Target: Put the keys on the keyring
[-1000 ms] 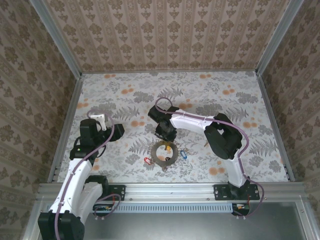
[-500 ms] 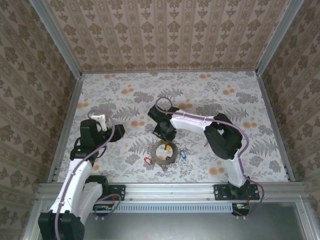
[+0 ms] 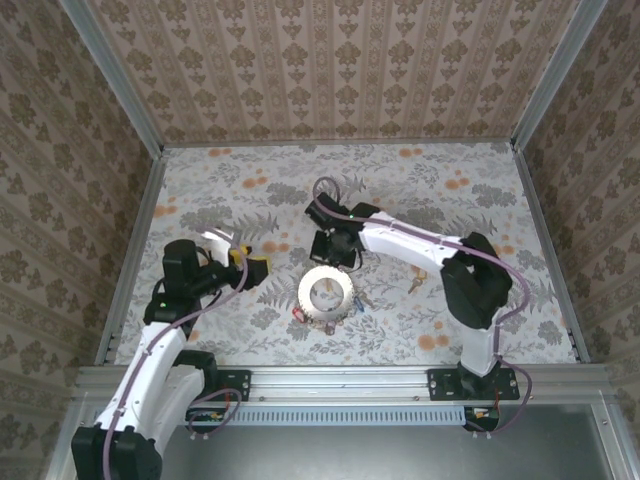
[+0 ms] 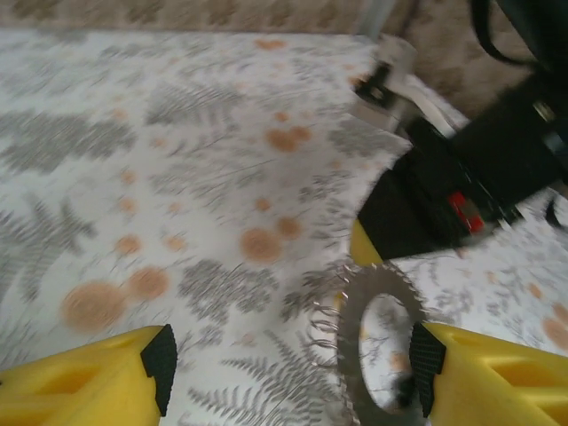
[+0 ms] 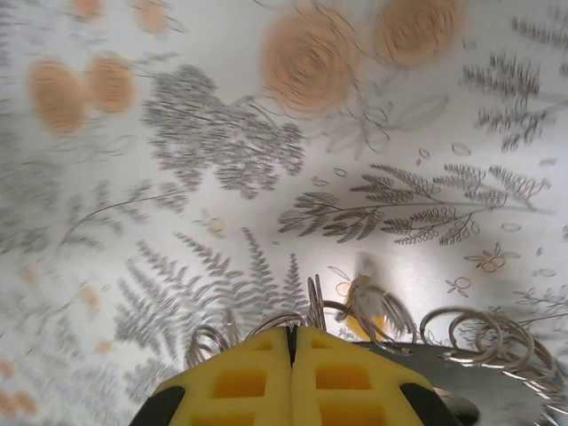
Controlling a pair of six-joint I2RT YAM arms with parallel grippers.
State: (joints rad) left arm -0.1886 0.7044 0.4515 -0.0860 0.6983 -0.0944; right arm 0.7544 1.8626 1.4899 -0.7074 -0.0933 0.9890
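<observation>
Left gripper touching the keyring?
Apart. Top external view shows bare table between the left gripper and the keyring.

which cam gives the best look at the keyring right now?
Top external: the whole keyring is seen from above, with its round outline and open centre clear. In the left wrist view the keyring is blurred and cut off at the frame bottom. The right wrist view catches a grey sliver of the keyring with wire loops along its edge.

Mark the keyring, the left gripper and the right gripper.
keyring (image 3: pixel 306 292), top external view, left side of its band.
left gripper (image 4: pixel 293 359), left wrist view, midway between its open fingertips.
right gripper (image 5: pixel 291 335), right wrist view, seam between its shut fingertips.
</observation>
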